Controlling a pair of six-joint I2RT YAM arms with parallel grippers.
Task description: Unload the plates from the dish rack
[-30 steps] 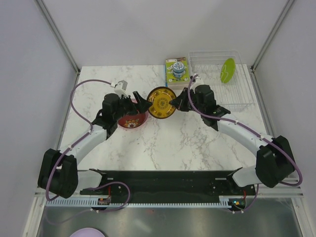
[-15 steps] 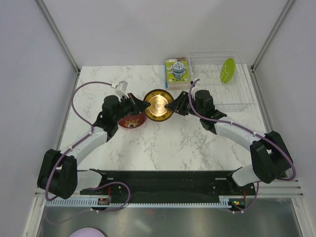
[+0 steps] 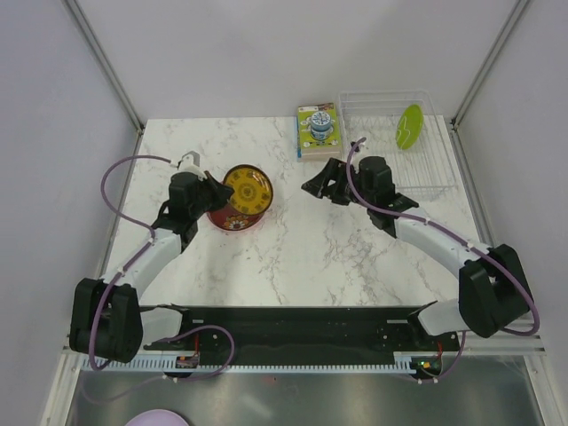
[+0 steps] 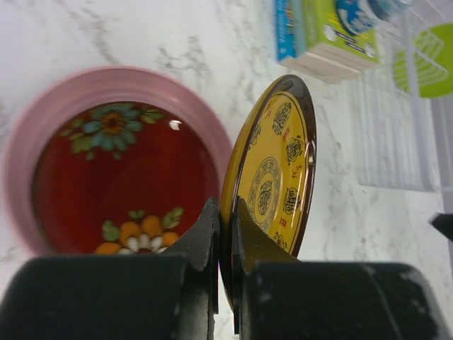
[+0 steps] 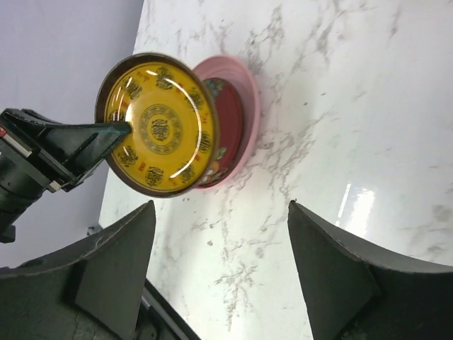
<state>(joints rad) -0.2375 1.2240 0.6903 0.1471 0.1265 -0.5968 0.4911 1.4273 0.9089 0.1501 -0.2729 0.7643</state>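
From above there are four plates and two grippers. One green plate (image 3: 409,126) stands on its edge inside the rack (image 3: 430,182). One box (image 3: 318,130) sits just left of the rack. The right gripper (image 3: 318,186) is near the rack's left side. The left gripper (image 3: 216,192) is well left of the rack.

The left wrist view shows this gripper pinching the rim of the yellow plate (image 4: 272,170), which stands on edge. Beside it, farther from the rack, the red plate (image 4: 120,184) lies inside the pink plate (image 4: 67,95).

The right wrist view shows the right gripper's two fingers (image 5: 113,276) spread wide, holding nothing.
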